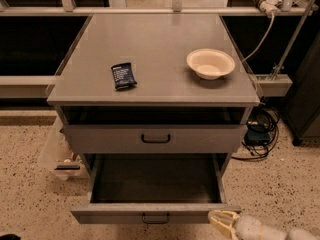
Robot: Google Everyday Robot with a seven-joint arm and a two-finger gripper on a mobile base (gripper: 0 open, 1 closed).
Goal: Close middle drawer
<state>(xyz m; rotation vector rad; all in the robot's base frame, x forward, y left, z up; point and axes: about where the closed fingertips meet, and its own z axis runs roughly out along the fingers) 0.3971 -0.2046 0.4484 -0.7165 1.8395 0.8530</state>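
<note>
The middle drawer (155,183) is standing pulled well out of the grey cabinet (150,44). Its dark inside is lying open to view, and its low front panel is sitting nearest the camera, close to the bottom edge. A small black handle (155,218) is hanging at the centre of that panel.

The gripper (223,224) is reaching in from the lower right corner, its cream-coloured tip pointing left and sitting just beside the right end of the drawer's front panel. Whether it is touching the panel is not clear, but it is closed. The pale, rounded arm behind it is running off the right edge.

Above the open drawer, the top drawer (210,140) is sitting a little way out (a dark gap is showing between it and the cabinet top), with its own larger black handle (155,138) at the centre.

On the cabinet top, a dark snack packet (123,76) is lying left of centre, and a cream bowl (210,63) is sitting upright well apart from it, toward the right. Black cables (261,130) are lying on the speckled floor (30,204) to the right of the cabinet.
</note>
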